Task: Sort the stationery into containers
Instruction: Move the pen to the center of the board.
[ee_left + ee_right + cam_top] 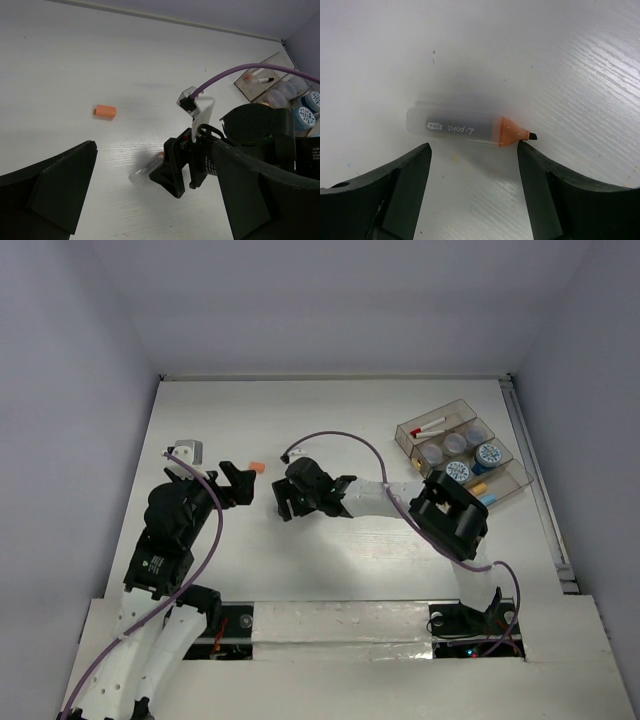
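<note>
Right gripper point(472, 155) — jaws stand apart, gripping nothing. An uncapped orange-tipped marker point(465, 129) lies flat on the table point(530, 45) just beyond the fingertips, crosswise to the gap. Left gripper point(243, 483) is spread wide — a small orange cap point(104, 111) lies ahead of it, apart.

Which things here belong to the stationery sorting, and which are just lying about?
Job: orange marker, orange cap, tray, jars, red marker.
Lying about: purple cable, edge rail.

Frosted plastic marker point(465, 128) on a matt, faintly grained table point(555, 55).
</note>
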Controlling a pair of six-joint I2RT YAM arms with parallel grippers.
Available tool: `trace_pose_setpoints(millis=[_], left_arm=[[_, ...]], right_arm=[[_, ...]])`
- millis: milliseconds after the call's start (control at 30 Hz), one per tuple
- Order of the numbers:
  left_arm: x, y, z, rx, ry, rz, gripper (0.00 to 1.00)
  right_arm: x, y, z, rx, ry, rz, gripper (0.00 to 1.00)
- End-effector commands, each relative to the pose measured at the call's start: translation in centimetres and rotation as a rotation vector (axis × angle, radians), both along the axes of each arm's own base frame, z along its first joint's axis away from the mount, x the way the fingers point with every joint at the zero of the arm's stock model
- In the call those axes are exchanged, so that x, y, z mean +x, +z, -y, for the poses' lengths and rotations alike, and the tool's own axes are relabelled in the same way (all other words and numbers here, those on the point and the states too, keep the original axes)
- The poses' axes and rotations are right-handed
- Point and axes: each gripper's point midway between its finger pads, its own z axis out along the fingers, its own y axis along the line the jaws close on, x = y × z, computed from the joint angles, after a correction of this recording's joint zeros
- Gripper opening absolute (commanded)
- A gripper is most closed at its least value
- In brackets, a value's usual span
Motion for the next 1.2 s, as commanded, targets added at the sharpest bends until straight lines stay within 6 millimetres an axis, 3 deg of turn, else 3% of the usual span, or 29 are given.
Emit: trace_pose_setpoints(millis=[0,133,400,467,567,733,933,1000,1167], left_arm=[[0.3,1.6,0.2,-0.021,-0.008,0.057,0.99],[0.3,1.7,0.2,-0.023,-0.01,0.058,0.99],[0.2,1.8,0.3,-0.023,-0.013,0.061,0.99],[0.2,1.8,0.3,-0.023,-0.013,0.061,0.99],[0.2,1.8,0.3,-0.024,-0.013,0.064,0.99],[0.2,1.8,0.3,-0.024,-0.013,0.064,0.99],[0.1,1.9,0.3,-0.027,-0.013,0.068,0.99],[0.1,2.0,0.2,-0.026,-0.013,0.07,0.99],[0.1,2.3,0.1,-0.026,-0.005,0.076,0.99]], right_arm=[[0.2,1.2,-1.2,0.07,0.027,-0.021,0.76],[-0.4,1.6,-2.4,0.112,0.069,-0.055,0.77],[-2.0,3.0,-1.5,0.139,0.083,-0.092,0.82],[-3.3,3.1,-2.3,0.142,0.126,-0.113,0.82],[-3.4,2.1,-2.6,0.133,0.135,-0.13,0.82],[-1.7,0.7,-3.3,0.083,0.1,-0.11,0.82],[0.8,0.9,-4.1,0.022,0.069,-0.045,0.83],[0.9,-0.2,-3.8,-0.019,0.071,-0.051,0.83],[1.7,-0.6,-3.8,-0.08,0.077,-0.035,0.81]])
